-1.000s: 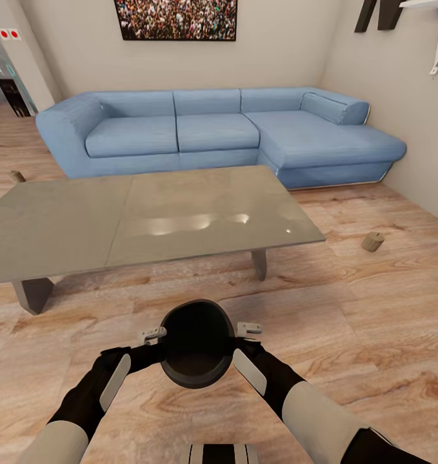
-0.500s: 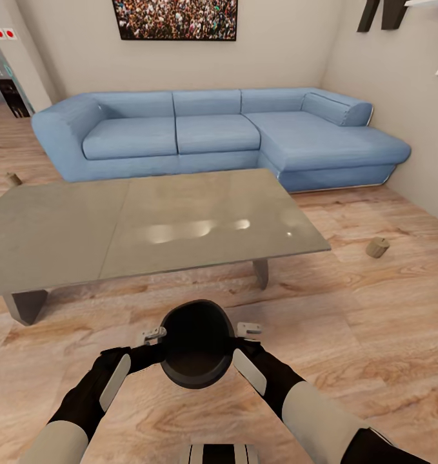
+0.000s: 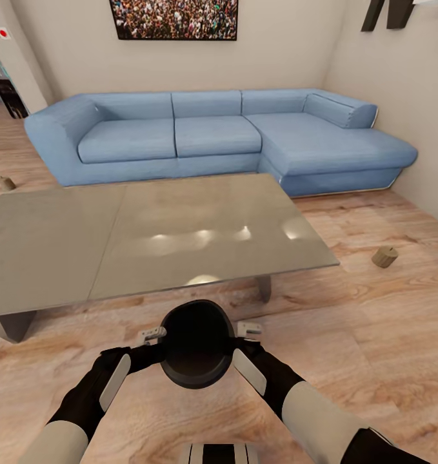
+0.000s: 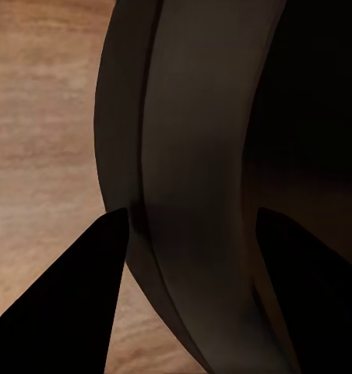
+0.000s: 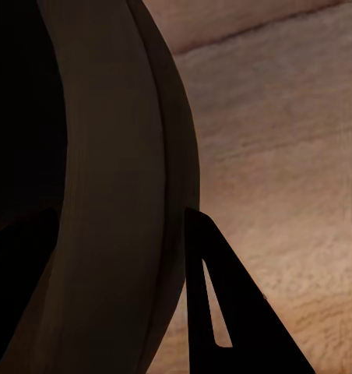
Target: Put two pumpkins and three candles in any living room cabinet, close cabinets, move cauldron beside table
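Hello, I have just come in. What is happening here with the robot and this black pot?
The robot holds the black cauldron between both arms, the left gripper and the right gripper clamped on opposite sides of its rim. It stands just in front of the grey coffee table, with a blue sofa behind. Two candles lie on the wooden floor: one right of the table, another at the far left.

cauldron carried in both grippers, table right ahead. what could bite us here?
1. The cauldron is pinched only at its rim by the left gripper and right gripper; uneven arm motion could tip or drop it.
2. The table edge is close ahead; driving on could knock the cauldron against it.
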Motion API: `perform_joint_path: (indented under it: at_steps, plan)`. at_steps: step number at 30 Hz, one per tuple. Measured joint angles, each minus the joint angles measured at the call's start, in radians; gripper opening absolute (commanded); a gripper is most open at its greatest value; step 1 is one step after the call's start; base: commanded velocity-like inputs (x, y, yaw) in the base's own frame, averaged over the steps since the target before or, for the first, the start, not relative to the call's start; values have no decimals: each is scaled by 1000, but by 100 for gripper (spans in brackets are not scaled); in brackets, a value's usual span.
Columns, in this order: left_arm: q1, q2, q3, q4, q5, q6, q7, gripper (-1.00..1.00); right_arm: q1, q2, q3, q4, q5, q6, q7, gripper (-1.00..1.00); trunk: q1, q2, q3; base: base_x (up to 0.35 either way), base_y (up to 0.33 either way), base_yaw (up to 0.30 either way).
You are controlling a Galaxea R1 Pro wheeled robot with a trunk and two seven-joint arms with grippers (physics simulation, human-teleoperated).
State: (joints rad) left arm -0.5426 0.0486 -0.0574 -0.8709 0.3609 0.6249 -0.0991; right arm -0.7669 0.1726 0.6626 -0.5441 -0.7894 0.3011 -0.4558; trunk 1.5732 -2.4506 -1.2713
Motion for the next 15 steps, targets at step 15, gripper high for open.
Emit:
perform_joint_path:
  at_steps: [15]
  plan:
    - [0, 0, 0, 0, 0, 0, 0, -100, 0, 0, 0, 0, 1, 0, 1, -100, 0, 0, 0, 85, 0, 0]
